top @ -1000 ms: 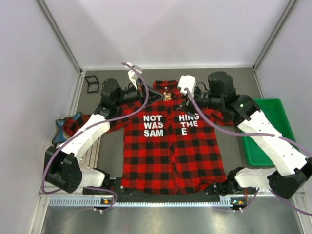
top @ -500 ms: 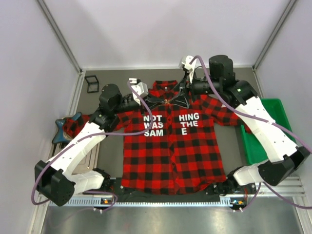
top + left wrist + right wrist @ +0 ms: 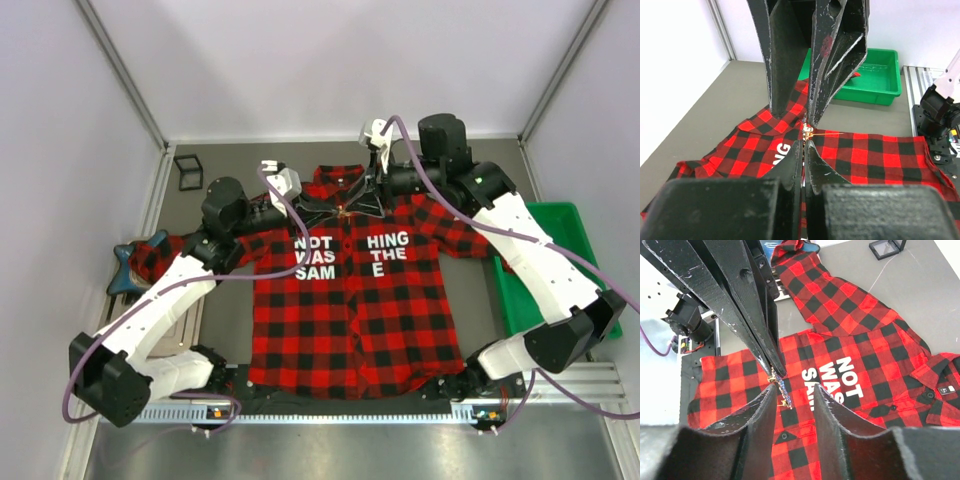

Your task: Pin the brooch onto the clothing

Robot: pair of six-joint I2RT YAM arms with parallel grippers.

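The brooch (image 3: pixel 780 386) is pinched in the closed left hand (image 3: pixel 805 142) just below the collar (image 3: pixel 338 178) of the clothing (image 3: pixel 350 300), steadied for pinning. Nothing is gripped by the right hand (image 3: pixel 793 389), set part-open right by it.

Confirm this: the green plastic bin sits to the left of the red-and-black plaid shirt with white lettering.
Wrong side: the green plastic bin sits to the right of the red-and-black plaid shirt with white lettering, as the top external view shows.
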